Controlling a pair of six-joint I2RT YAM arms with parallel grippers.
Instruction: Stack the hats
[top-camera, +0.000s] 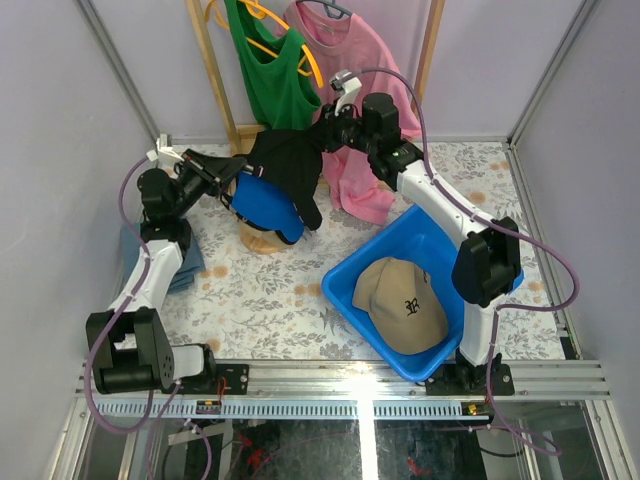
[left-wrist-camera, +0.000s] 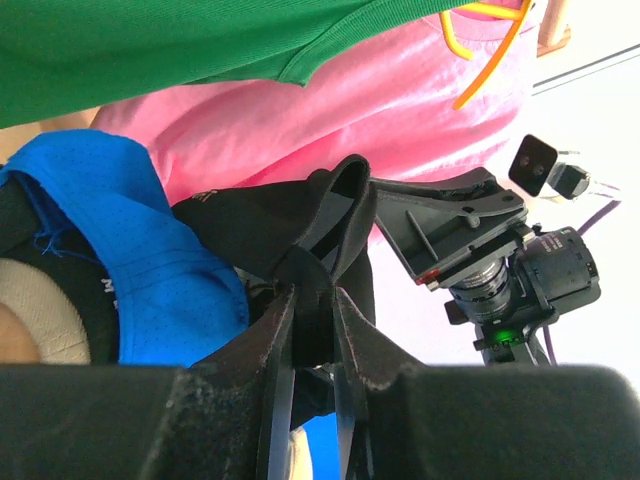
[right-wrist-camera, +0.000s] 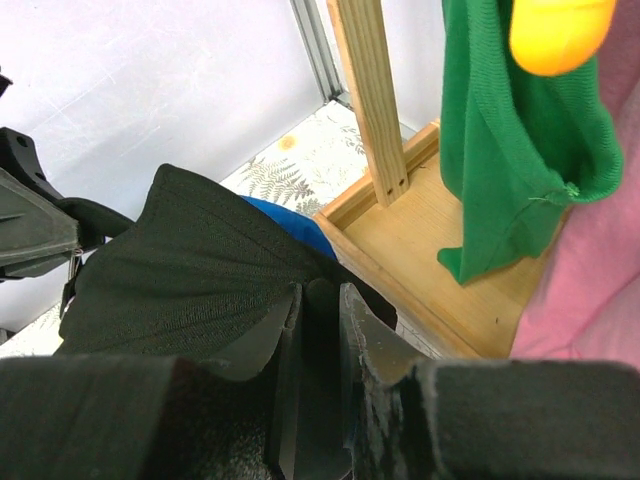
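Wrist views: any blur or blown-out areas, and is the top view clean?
Left wrist: the left end effector is soft at close range, the black cap sharp, the wall behind blown out white. Right wrist: yellow hanger blurred. Top external: sharp, glare on the front rail.

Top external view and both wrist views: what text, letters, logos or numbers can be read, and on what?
"R", in ornate dark embroidery, on the front of the tan cap in the blue bin; this is my best reading.
White marks on the blue cap, left wrist view: too small to read.
Black cap: no text visible.
Nothing else is legible.
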